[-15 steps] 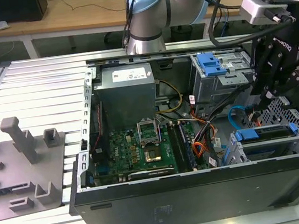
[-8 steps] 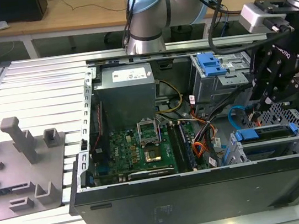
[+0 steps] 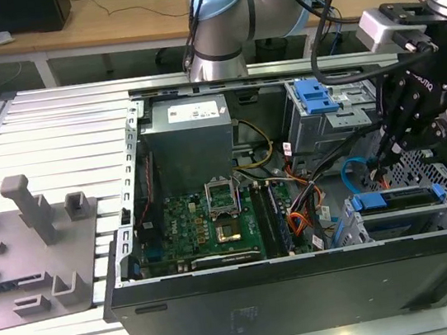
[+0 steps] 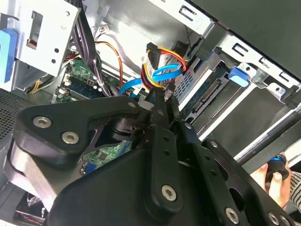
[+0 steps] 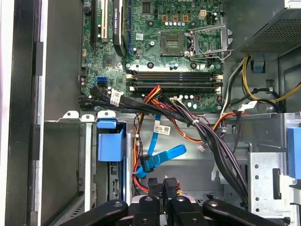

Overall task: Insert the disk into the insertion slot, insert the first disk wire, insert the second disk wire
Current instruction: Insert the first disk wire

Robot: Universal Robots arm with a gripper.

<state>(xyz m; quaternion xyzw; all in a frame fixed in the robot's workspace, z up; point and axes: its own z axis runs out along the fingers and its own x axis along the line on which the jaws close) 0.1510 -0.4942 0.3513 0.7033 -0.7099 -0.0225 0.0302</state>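
Open black steel computer case (image 3: 307,289) lying on a ribbed aluminium table (image 3: 52,133), seen from the exterior view and both wrist views.

The disk (image 3: 399,199), a flat silver drive in a bright blue plastic carrier, sits inside the insertion slot (image 3: 356,230), a low cage of silver sheet metal punched with round holes. It lies at the case corner toward the exterior view's right. In the first wrist view the carrier's blue front bar (image 5: 110,141) is a smooth rectangular block between the cage's folded walls.

The gripper (image 3: 380,164), a matt black linkage of bolted bars, hangs just above the cage, beside the disk's inner end. Whether it is clenched or released cannot be told from these views.

The second disk wire (image 5: 167,154), a thin, flat, glossy light-blue ribbon, curves in a loop just ahead of the gripper (image 5: 162,186). The first disk wire (image 5: 138,176), a bundle of thin orange, red and black strands, runs beside it. What appears to be a small black plug lies right at the gripper's tip.

In the second wrist view the same bundle (image 4: 164,54) and blue loop (image 4: 162,73) rise beyond the gripper (image 4: 164,101).

Also shown: a green motherboard (image 3: 202,220) with an empty square socket, a boxy grey power supply (image 3: 190,139), a taller grey cage with a blue latch (image 3: 313,96), a grey moulded fixture tray (image 3: 26,245) and a person's hand (image 4: 275,181).
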